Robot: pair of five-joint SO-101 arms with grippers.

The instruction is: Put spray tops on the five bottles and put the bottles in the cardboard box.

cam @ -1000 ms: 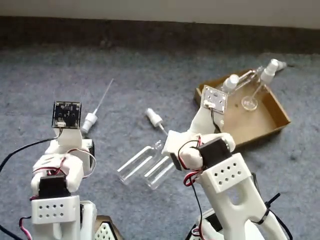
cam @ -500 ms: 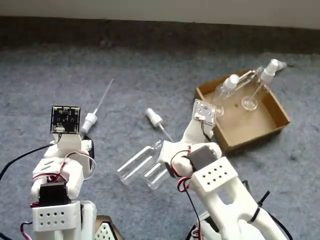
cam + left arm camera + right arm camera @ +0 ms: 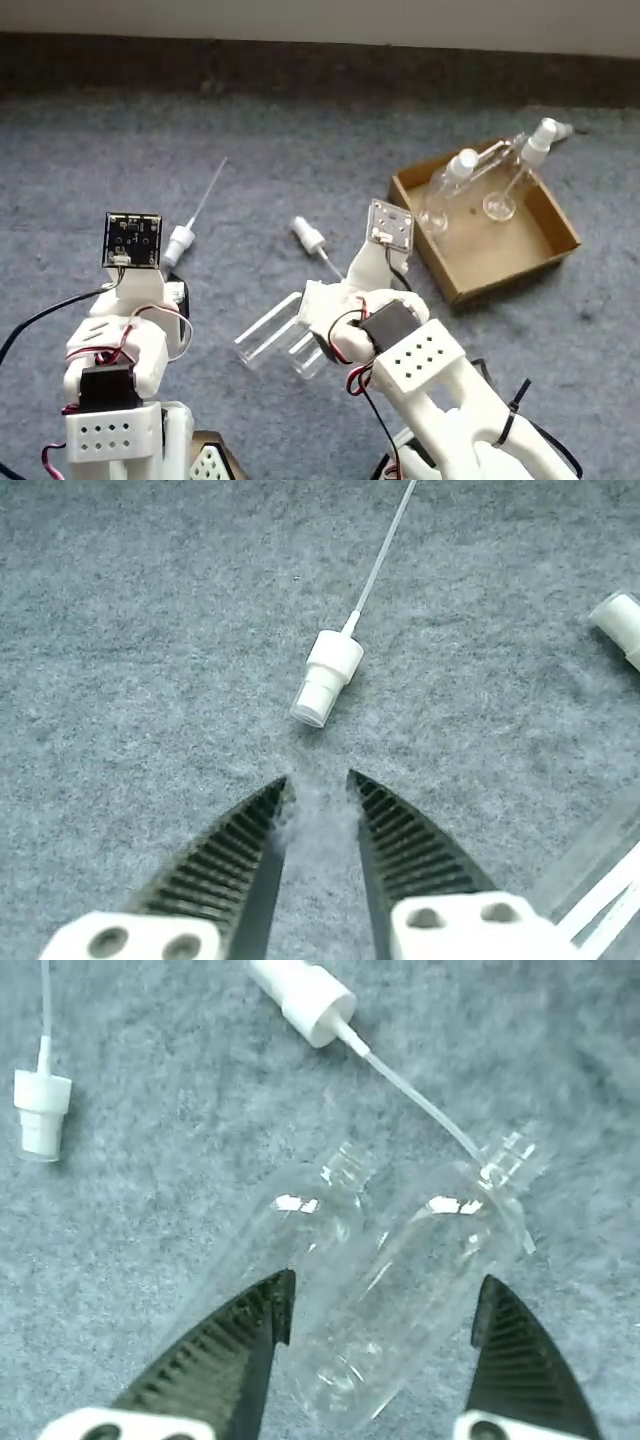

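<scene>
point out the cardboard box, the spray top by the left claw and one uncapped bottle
cardboard box (image 3: 500, 250): high view, bare floor of the box
spray top (image 3: 325, 678): left wrist view, its white collar
bottle (image 3: 415, 1270): right wrist view, middle of its clear body

The right arm (image 3: 405, 345) swings off the box (image 3: 565, 235). Its wrist board (image 3: 391, 226) was over the box's near corner a second ago and now sits clear of it. The right gripper (image 3: 385, 1285) comes down over the two capless bottles (image 3: 268, 335) well away from the box.
</scene>
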